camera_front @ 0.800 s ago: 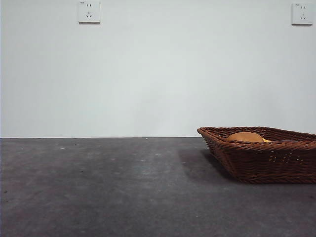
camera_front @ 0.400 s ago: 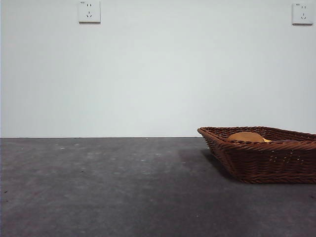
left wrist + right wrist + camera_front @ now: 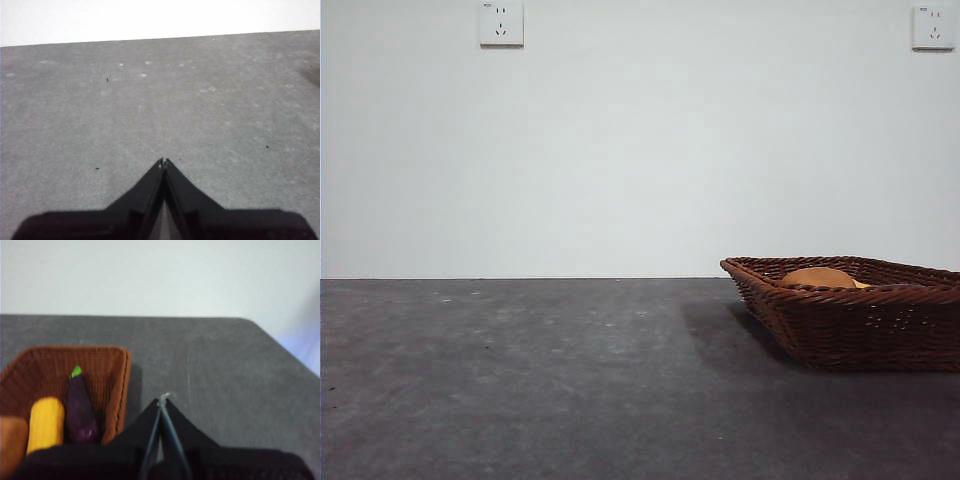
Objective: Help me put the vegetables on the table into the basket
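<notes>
- Left gripper (image 3: 163,161) shows in its wrist view as two black jaws pressed together tip to tip, nothing between them, held above bare grey table (image 3: 150,100).
- Right gripper (image 3: 163,399) shows in its own wrist view the same way: two black jaws closed to a point, holding nothing, over the table just beside the basket.
- Front view, left to right: one white wall socket (image 3: 501,23) sits at the upper left of the frame on a plain pale wall, and a second white wall socket (image 3: 932,27) sits at the upper right.
- Dark grey table fills the whole lower half of the front view; its left and middle parts carry nothing.
- One dark-brown woven basket (image 3: 860,330) stands at the lower right of the front view, cut off by the right edge.
- One brown-orange potato (image 3: 817,277) rises just above the basket rim.
- Right wrist view, lower left of the frame: the basket holds three vegetables side by side.
- Counted left to right there: one potato at the frame edge, one yellow corn cob (image 3: 46,423), one dark-purple eggplant (image 3: 80,412) with a green stem.
- Corn cob and eggplant lie touching; the eggplant lies near the basket's wall.
</notes>
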`<action>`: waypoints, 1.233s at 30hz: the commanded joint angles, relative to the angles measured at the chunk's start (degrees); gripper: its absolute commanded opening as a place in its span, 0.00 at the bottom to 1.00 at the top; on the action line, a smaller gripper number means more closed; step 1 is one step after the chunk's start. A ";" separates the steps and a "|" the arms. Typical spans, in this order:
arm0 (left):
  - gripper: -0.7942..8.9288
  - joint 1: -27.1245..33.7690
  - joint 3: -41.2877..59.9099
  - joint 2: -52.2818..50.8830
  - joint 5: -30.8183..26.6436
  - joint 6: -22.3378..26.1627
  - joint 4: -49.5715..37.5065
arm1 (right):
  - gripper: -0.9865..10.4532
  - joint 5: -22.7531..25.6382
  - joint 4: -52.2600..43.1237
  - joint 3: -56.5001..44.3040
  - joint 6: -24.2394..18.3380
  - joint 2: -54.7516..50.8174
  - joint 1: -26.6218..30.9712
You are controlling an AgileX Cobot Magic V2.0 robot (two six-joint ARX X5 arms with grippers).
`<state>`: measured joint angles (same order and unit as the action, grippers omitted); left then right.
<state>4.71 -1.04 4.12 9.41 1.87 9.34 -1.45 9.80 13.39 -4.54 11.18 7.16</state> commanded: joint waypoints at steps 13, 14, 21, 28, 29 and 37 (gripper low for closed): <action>0.08 0.13 0.61 0.02 -0.04 -0.35 -0.39 | 0.09 1.20 0.31 -12.59 2.01 -10.73 0.04; 0.08 0.15 0.61 0.02 -0.04 -0.35 -0.37 | 0.09 1.40 0.74 -12.59 2.03 -10.73 0.04; 0.08 0.15 0.61 0.02 -0.04 -0.35 -0.39 | 0.09 1.46 0.68 -12.59 3.37 -10.73 0.04; 0.08 0.15 0.61 0.02 -0.04 -0.35 -0.37 | 0.09 1.51 0.70 -12.59 3.37 -10.69 0.04; 0.08 0.15 0.61 0.02 -0.04 -0.35 -0.39 | 0.09 1.51 0.70 -12.59 3.34 -10.69 0.04; 0.08 0.13 0.61 0.02 -0.04 -0.35 -0.37 | 0.09 1.51 0.70 -12.59 3.34 -10.69 0.04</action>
<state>4.71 -1.04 4.12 9.41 1.85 9.34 -0.01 10.76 1.37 -1.91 0.60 7.16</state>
